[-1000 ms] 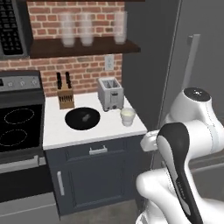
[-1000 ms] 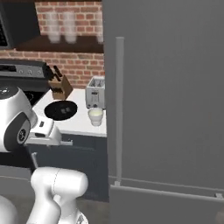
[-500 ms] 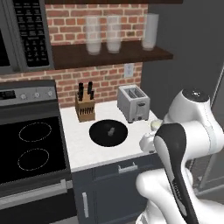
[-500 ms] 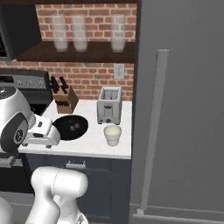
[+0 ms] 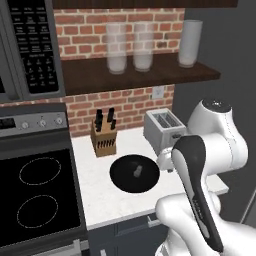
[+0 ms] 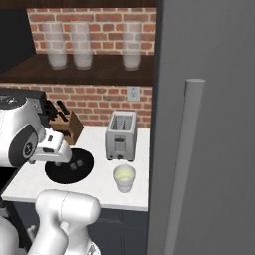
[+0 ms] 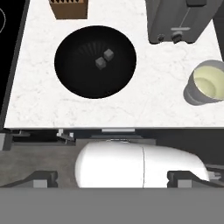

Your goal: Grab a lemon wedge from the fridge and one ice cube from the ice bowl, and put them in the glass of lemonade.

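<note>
We are looking down over the white worktop [image 7: 144, 100] with our end effector [image 7: 111, 177] released, its fingertips [image 7: 41, 177] spread far apart and grasping nothing, hanging off the worktop's front edge. The ice bowl [image 7: 95, 61] is sitting near the knife block [image 5: 104, 138], and two small grey ice cubes [image 7: 105, 59] are lying close together in its middle. The glass of lemonade [image 6: 124, 178] is standing just in front of the toaster [image 6: 121, 135], apart from the bowl. The fridge [image 6: 209, 124] is standing closed beside the worktop, its bar handle [image 6: 182, 159] facing us.
</note>
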